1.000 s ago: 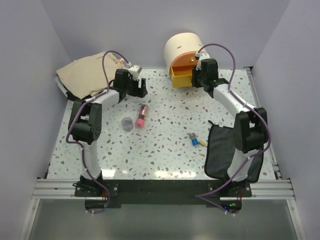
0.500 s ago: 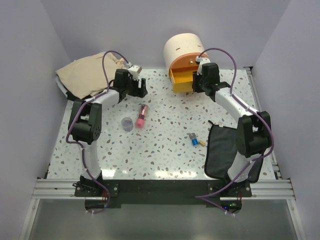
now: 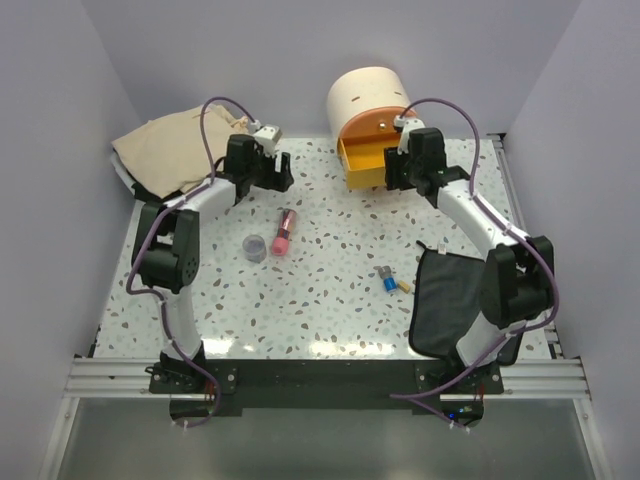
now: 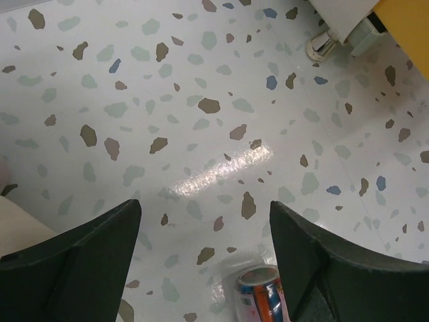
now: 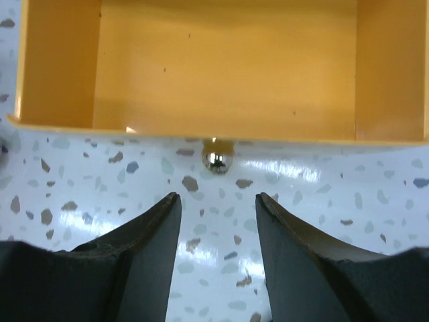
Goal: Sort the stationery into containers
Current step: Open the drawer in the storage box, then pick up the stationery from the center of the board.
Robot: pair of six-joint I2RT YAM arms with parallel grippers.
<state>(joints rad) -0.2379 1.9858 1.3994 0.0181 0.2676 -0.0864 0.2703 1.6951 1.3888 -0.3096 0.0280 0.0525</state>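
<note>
The cream cylindrical box [image 3: 366,93] stands at the back with its orange drawer [image 3: 362,160] pulled out. In the right wrist view the drawer [image 5: 221,67] is empty, with a gold knob [image 5: 216,162] on its front. My right gripper [image 3: 393,175] is open and empty, its fingertips [image 5: 218,198] just short of the knob. My left gripper [image 3: 282,173] is open and empty above the table [image 4: 204,206]. A pink tube [image 3: 285,230] lies just below it, its end [image 4: 263,300] by my right finger. A grey round pot [image 3: 256,247], small blue and yellow pieces [image 3: 392,281] and the black pouch [image 3: 450,300] lie further forward.
A cream cloth bag [image 3: 170,148] over something dark lies at the back left. The box's small metal foot [image 4: 322,45] and a corner of the drawer [image 4: 409,13] show in the left wrist view. Walls close in the table on three sides.
My right gripper has drawn back from over the drawer toward the front, leaving the drawer's inside open to view. My left gripper has risen slightly.
</note>
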